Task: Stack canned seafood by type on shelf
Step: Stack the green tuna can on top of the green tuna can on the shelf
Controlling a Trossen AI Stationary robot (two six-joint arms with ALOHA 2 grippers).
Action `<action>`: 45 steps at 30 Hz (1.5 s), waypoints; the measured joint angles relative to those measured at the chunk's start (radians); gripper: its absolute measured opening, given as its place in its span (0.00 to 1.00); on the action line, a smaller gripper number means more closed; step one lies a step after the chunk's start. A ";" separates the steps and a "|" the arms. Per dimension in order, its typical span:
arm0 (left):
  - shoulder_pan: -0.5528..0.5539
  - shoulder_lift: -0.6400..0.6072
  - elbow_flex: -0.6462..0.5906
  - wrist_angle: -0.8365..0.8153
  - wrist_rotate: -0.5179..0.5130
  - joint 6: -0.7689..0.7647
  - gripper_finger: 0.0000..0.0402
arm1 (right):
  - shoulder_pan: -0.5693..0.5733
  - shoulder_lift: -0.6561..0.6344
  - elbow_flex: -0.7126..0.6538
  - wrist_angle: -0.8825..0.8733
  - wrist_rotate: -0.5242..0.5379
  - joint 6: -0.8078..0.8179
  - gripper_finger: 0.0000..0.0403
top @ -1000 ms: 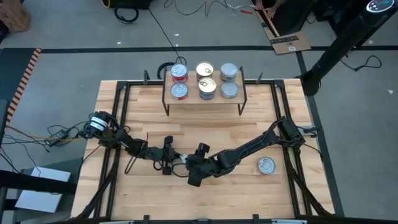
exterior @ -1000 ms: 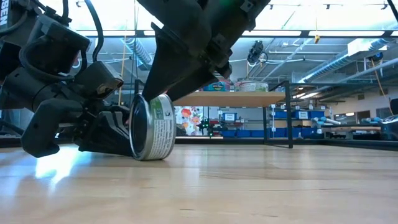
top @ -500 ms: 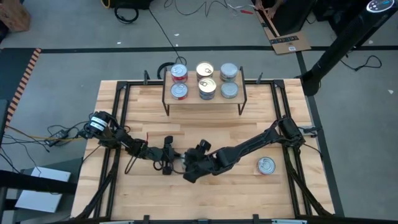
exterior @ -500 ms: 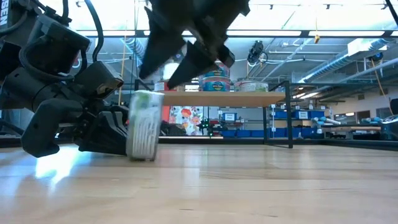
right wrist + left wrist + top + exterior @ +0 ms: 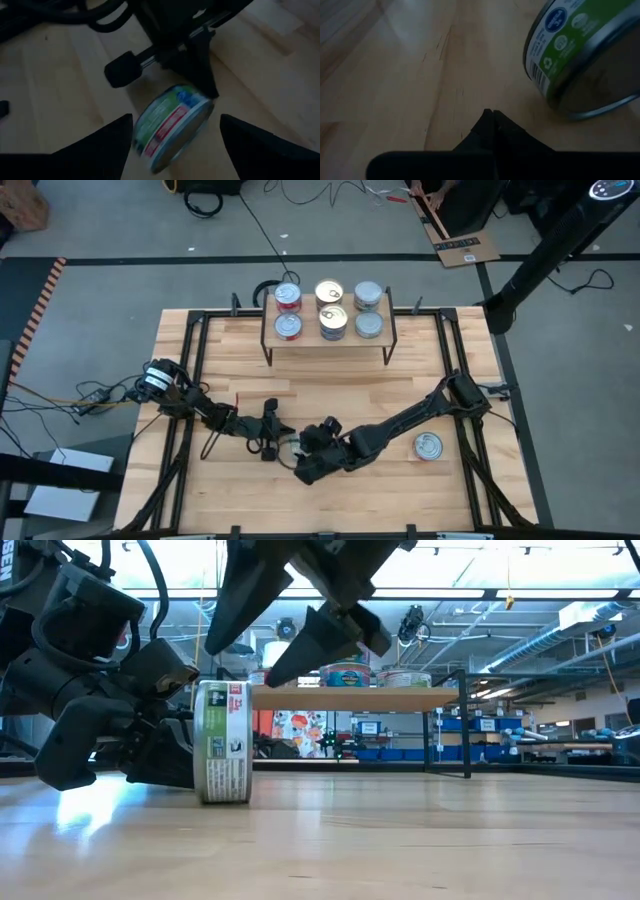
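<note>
While the green-labelled tin [image 5: 223, 742] stands on edge, the right hand [image 5: 291, 632] hovers open, seemingly clear.

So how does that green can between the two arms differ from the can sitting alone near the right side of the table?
The green-labelled can stands on its edge, rolled up like a wheel; the lone can lies flat, silver top up. The green one sits between both grippers, the lone one apart from them. Both are small round tins on the tabletop, not yet on the shelf.
</note>
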 joint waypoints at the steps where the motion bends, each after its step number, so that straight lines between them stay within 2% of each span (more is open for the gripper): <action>1: 0.000 0.000 0.000 0.000 0.000 0.000 0.00 | 0.008 0.000 0.000 -0.002 0.008 0.013 0.76; 9: 0.000 0.000 0.000 0.000 0.000 -0.003 0.00 | 0.048 0.000 0.000 0.029 0.109 0.090 0.77; 20: 0.000 0.000 -0.004 0.003 0.000 -0.009 0.00 | 0.063 0.114 0.000 0.142 0.232 0.047 0.77; 26: 0.000 0.000 -0.005 0.004 0.000 -0.010 0.00 | 0.060 0.114 0.000 0.141 0.273 0.036 0.76; 34: 0.000 0.000 -0.005 0.004 0.000 -0.011 0.00 | 0.047 0.114 0.000 0.136 0.227 0.042 0.67; 45: 0.000 0.000 -0.005 0.004 0.000 -0.011 0.00 | 0.005 0.137 0.000 0.084 0.190 0.043 0.67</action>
